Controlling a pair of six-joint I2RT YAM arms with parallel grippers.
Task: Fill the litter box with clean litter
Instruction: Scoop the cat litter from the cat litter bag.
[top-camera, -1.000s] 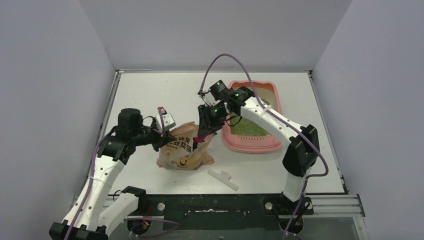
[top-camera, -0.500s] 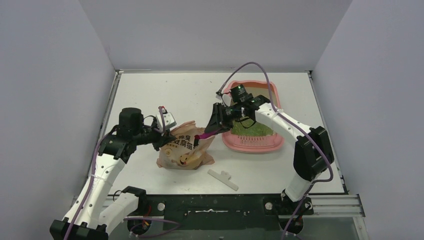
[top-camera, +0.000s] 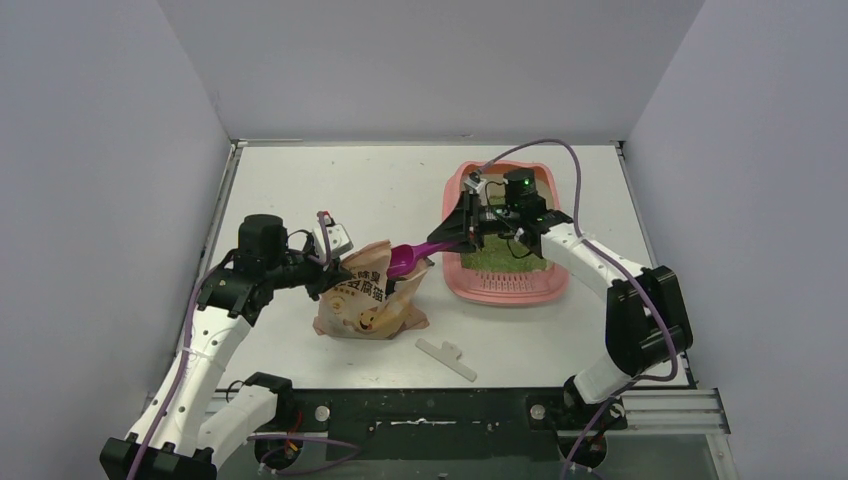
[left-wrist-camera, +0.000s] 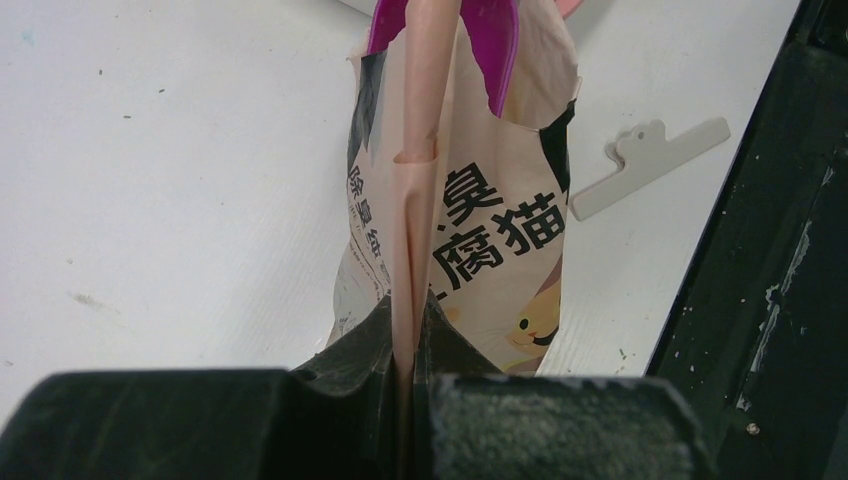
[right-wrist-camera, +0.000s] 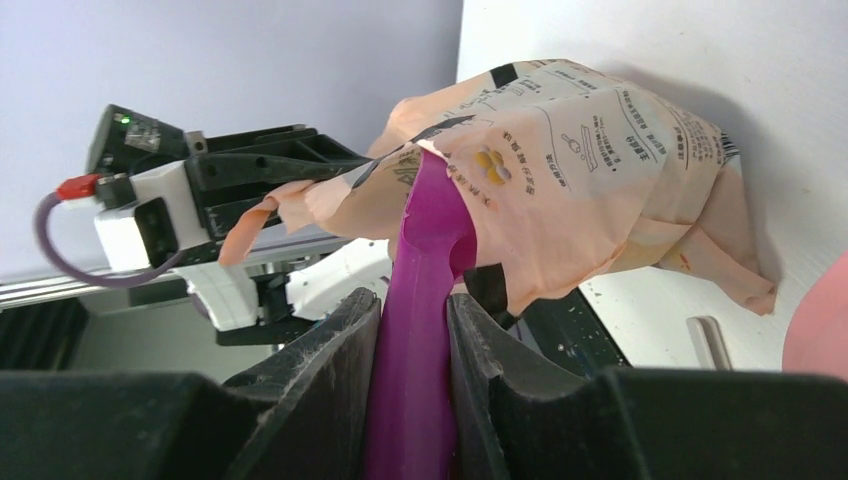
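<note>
The pink litter box (top-camera: 503, 292) lies at the right of the table, with green litter (top-camera: 497, 259) in its near half. My right gripper (top-camera: 463, 232) hangs over the box's left rim, shut on the handle of a magenta scoop (top-camera: 408, 259). The scoop's bowl is at the mouth of a peach litter bag (top-camera: 366, 304). In the right wrist view the scoop (right-wrist-camera: 428, 250) runs between the jaws of the right gripper (right-wrist-camera: 413, 312) into the bag (right-wrist-camera: 600, 160). My left gripper (left-wrist-camera: 408, 322) is shut on the bag's top edge (left-wrist-camera: 415, 180), holding it up.
A white bag clip (top-camera: 447, 357) lies on the table in front of the bag, also seen in the left wrist view (left-wrist-camera: 650, 160). The table's dark front rail (left-wrist-camera: 770, 260) runs close by. Grey walls enclose three sides.
My right arm has swung right and back toward the litter box, drawing the scoop out until its bowl shows at the bag's mouth. The left arm and bag have stayed put.
</note>
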